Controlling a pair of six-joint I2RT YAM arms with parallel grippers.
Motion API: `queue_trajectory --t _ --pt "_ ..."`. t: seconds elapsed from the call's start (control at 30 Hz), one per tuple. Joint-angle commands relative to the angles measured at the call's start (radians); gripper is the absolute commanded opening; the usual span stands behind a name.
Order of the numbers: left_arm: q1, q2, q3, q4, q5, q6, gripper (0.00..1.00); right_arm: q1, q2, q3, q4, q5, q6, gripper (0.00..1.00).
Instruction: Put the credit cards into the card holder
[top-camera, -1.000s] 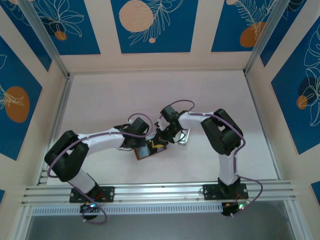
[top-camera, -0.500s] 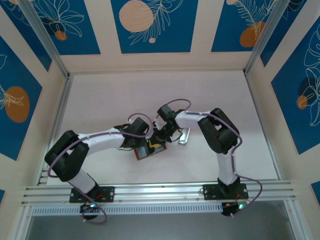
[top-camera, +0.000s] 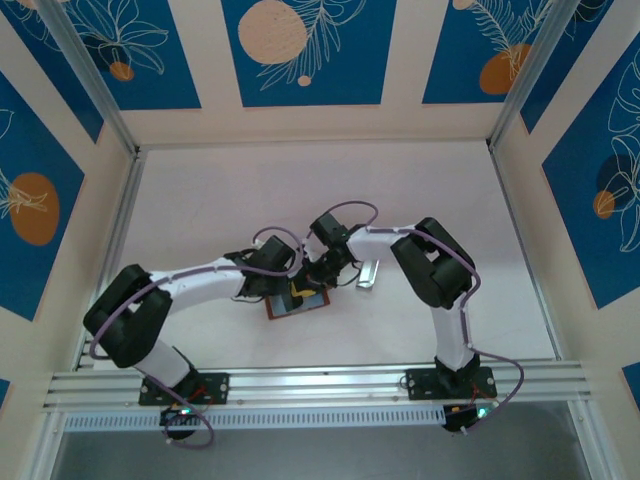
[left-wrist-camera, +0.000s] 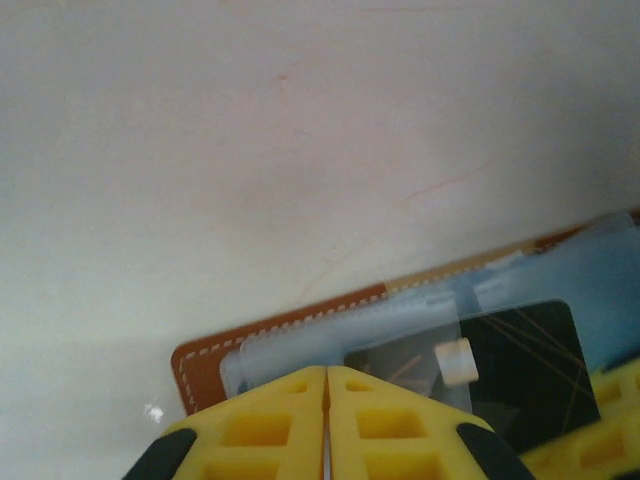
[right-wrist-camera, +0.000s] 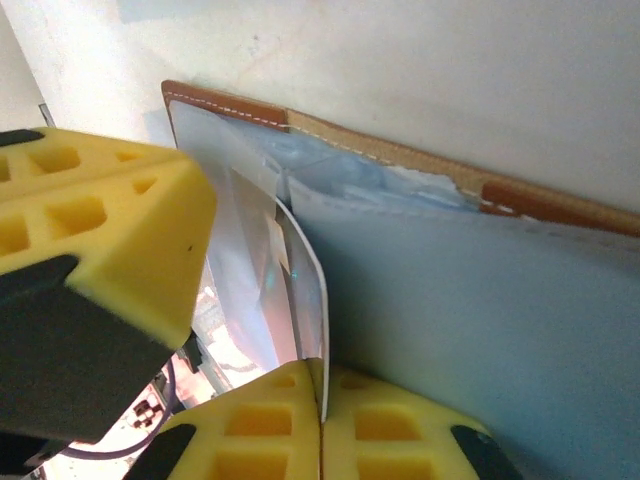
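Observation:
The brown leather card holder (top-camera: 288, 308) lies open on the table between both arms. Its stitched edge (left-wrist-camera: 205, 365) and pale-blue plastic sleeves show in the left wrist view. A black credit card (left-wrist-camera: 525, 370) sits behind a clear sleeve there. My left gripper (left-wrist-camera: 326, 372) is shut, its tips just above the sleeves at the holder's left end (top-camera: 291, 291). My right gripper (right-wrist-camera: 322, 388) is shut on the thin edge of a glossy credit card (right-wrist-camera: 305, 285). That card stands on edge among the sleeves of the card holder (right-wrist-camera: 225, 102). Over the holder, the right gripper (top-camera: 313, 279) nearly touches the left one.
A narrow silvery-grey piece (top-camera: 368, 272) lies on the table just right of the right wrist. The left gripper's yellow finger (right-wrist-camera: 100, 225) crowds the left side of the right wrist view. Aluminium rails (top-camera: 320, 380) run along the near edge.
The right arm has swung slightly left, uncovering more of the silvery piece. Both grippers stay close together over the card holder.

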Motion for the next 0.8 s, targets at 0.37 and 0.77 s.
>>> queue_trajectory --t 0.37,0.77 --pt "0.022 -0.186 -0.102 -0.104 -0.018 -0.046 0.16 0.022 -0.054 0.019 -0.211 0.254 -0.062 0.31" --pt "0.023 -0.088 -0.13 -0.021 0.013 -0.044 0.11 0.06 -0.012 0.13 -0.377 0.375 -0.109 0.39"
